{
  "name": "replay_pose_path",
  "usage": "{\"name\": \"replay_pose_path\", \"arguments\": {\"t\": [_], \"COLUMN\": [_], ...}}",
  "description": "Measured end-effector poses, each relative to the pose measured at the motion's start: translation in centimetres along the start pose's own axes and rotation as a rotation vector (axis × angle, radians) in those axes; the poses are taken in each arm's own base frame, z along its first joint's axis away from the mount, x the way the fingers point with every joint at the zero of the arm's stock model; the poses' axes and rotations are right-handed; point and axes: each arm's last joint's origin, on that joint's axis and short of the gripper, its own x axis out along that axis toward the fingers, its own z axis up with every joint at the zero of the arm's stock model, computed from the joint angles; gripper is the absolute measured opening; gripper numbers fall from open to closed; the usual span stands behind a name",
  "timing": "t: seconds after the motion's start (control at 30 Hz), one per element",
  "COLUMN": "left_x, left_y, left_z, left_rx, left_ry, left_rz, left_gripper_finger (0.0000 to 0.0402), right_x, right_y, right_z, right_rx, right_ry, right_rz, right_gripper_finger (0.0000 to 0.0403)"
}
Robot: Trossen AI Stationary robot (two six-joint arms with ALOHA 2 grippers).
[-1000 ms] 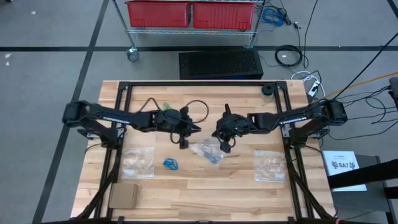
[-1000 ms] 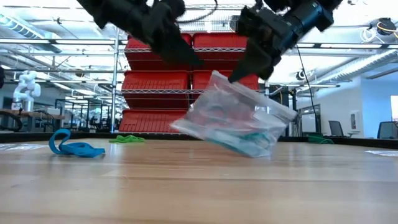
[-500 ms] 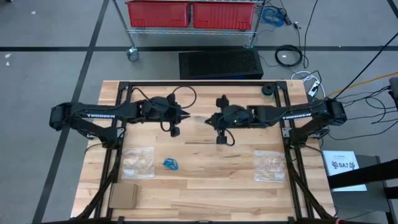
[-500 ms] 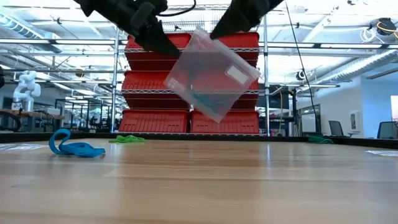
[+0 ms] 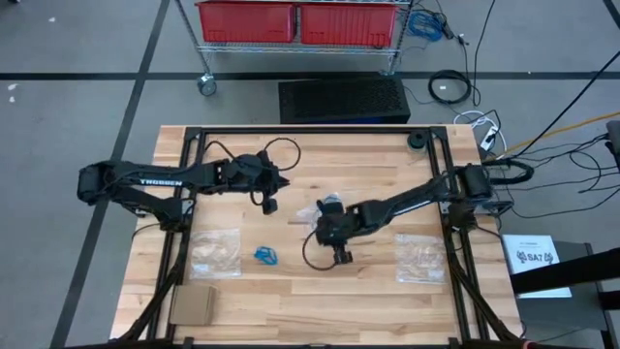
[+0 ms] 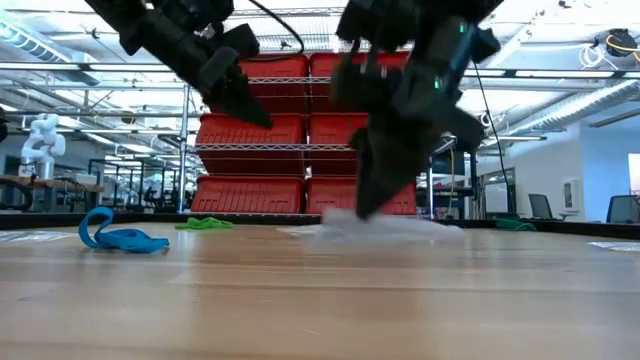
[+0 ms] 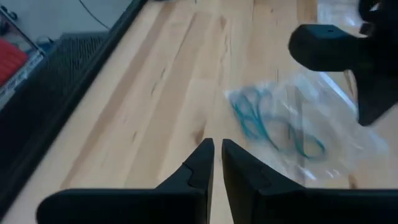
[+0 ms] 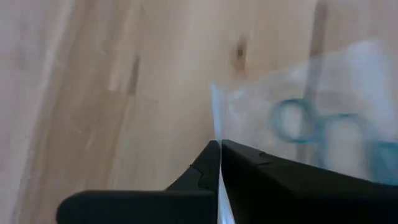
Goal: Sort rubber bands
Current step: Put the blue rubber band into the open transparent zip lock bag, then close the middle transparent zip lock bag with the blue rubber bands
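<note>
Right pincer (image 5: 320, 223): down at the middle of the desk (image 5: 320, 310), clenched on the edge of a clear bag (image 5: 304, 221); in its wrist view the two fingers meet on the plastic rim.
Left pincer (image 5: 283, 181): farther back and raised clear of the desk, fingers drawn almost together with only a slim gap, nothing between them.
Brown pad (image 5: 192, 304): flat at the desk's near left corner.
Side bags: one clear bag (image 5: 215, 252) near the left frame, another (image 5: 420, 257) near the right frame, both lying flat, well apart from each other.
Blue rubber bands (image 5: 265, 255): a small loose cluster on the bare wood, just beside the left side bag, nearer than the right pincer.
Held bag: lying low on the wood at the right pincer's tip, its free part spread out.
Teal rubber bands (image 8: 292, 121): inside the held bag, seen through the plastic as thin loops.
Green rubber bands (image 6: 205, 224): a small cluster on the desk's far part, seen in the low view beyond the blue ones.
Red bins (image 5: 291, 19): on a wire shelf on the floor beyond the desk.
</note>
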Motion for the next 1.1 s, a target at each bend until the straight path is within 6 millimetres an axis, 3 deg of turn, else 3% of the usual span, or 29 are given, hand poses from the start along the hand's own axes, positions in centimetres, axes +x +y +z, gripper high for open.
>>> {"name": "replay_pose_path", "arguments": {"t": [0.2, 0.4, 0.5, 0.63, 0.77, 0.97, 1.1], "left_x": [0.7, 2.5, 3.2, 3.1, 2.7, 2.5, 2.5], "left_y": [-0.1, -0.2, -0.1, 0.3, 0.7, 0.9, 0.9], "left_z": [-0.8, -1.7, -2.2, -2.5, -1.9, -1.9, -1.9], "left_rx": [-0.015, -0.013, -0.018, -0.048, -0.061, -0.062, -0.060], "left_ry": [0.035, 0.090, 0.122, 0.142, 0.096, 0.096, 0.095], "left_rz": [-0.004, -0.006, -0.002, 0.011, 0.031, 0.037, 0.037], "left_gripper_finger": [0.0038, 0.0038, 0.0038, 0.0037, 0.0037, 0.0037, 0.0037], "right_x": [0.0, -3.3, -5.6, -6.4, -5.1, -3.3, -2.8], "right_y": [0.3, 0.1, -1.0, -3.9, -6.8, -10.3, -11.4], "right_z": [-0.5, 0.0, -0.7, -3.7, -5.8, -8.7, -8.3], "right_rx": [0.149, 0.264, 0.331, 0.471, 0.603, 0.787, 0.787], "right_ry": [0.058, 0.006, 0.050, 0.230, 0.189, 0.138, 0.050], "right_rz": [0.023, 0.019, -0.115, -0.392, -0.418, -0.424, -0.347], "right_gripper_finger": [0.0062, 0.0148, 0.0166, 0.0120, 0.0021, 0.0002, 0.0001]}}
